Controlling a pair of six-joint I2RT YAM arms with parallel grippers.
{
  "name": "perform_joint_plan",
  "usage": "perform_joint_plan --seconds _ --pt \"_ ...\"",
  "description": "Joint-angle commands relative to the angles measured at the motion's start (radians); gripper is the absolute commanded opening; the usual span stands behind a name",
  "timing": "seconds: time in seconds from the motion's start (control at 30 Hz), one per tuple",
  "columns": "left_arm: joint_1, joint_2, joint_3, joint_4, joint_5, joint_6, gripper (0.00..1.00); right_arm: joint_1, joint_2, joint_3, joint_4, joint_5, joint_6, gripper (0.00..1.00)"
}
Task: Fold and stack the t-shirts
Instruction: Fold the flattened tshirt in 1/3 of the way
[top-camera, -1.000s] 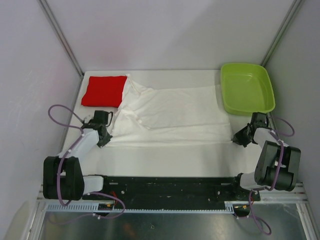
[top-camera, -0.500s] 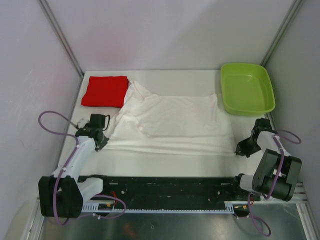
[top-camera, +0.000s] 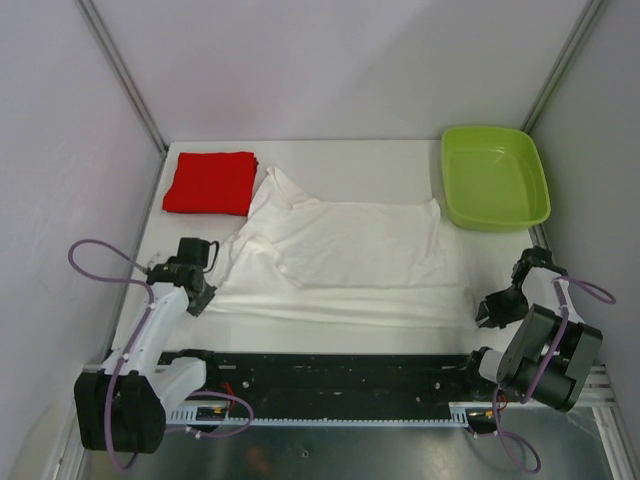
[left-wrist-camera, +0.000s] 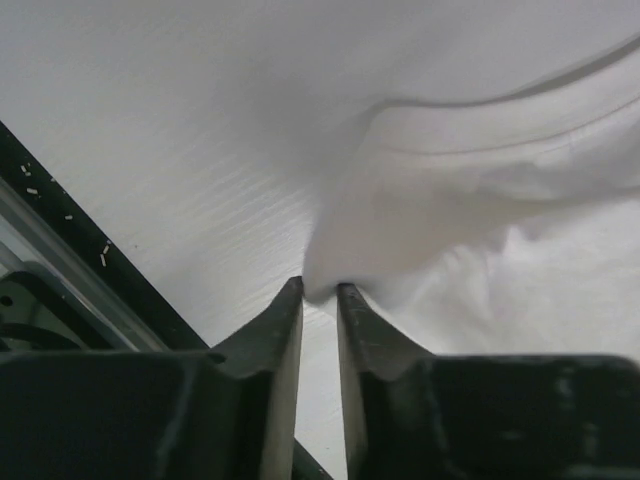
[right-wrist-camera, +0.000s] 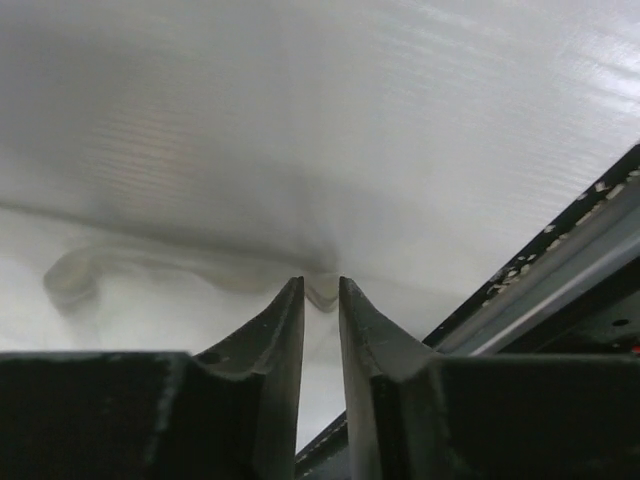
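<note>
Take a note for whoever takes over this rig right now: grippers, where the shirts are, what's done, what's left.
Left gripper: opening at the near left corner of the white t-shirt.
Right gripper: opening at its near right corner.
Red t-shirt: folded, at the far left corner of the table.
White t-shirt: spread across the middle, partly folded over, wrinkled.
Done: red one folded.
Left: finish folding the white one, then stack the two.
</note>
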Motion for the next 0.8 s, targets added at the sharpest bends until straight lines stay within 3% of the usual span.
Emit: perform_joint_plan --seconds 0.0,0.07,0.13,0.23,0.4,0.53,0.77 --pt "0.008 -0.011 0.005 -0.037 -0.051 -0.054 0.35 -0.015 0.012 0.015 -0.012 0.062 -0.011 0.37" --pt "0.008 -0.015 0.015 -0.040 -0.051 -0.043 0.52 -0.014 0.001 0.019 -0.011 0.063 -0.015 0.53" --pt "0.008 -0.021 0.041 -0.042 -0.057 -0.021 0.65 -0.010 -0.012 0.029 -0.010 0.068 -0.022 0.61" --pt "0.007 -0.012 0.117 -0.036 -0.064 0.049 0.71 0.023 -0.031 0.056 -0.007 0.076 -0.021 0.64" --pt "-0.038 0.099 0.274 0.080 0.017 0.300 0.58 0.246 -0.058 0.155 0.044 0.127 -0.023 0.63" --pt "-0.124 0.220 0.374 0.182 0.097 0.456 0.49 0.493 -0.085 0.192 0.239 0.065 -0.055 0.61" --pt "-0.226 0.451 0.491 0.284 0.228 0.655 0.47 0.816 0.077 0.255 0.562 -0.016 -0.071 0.56"
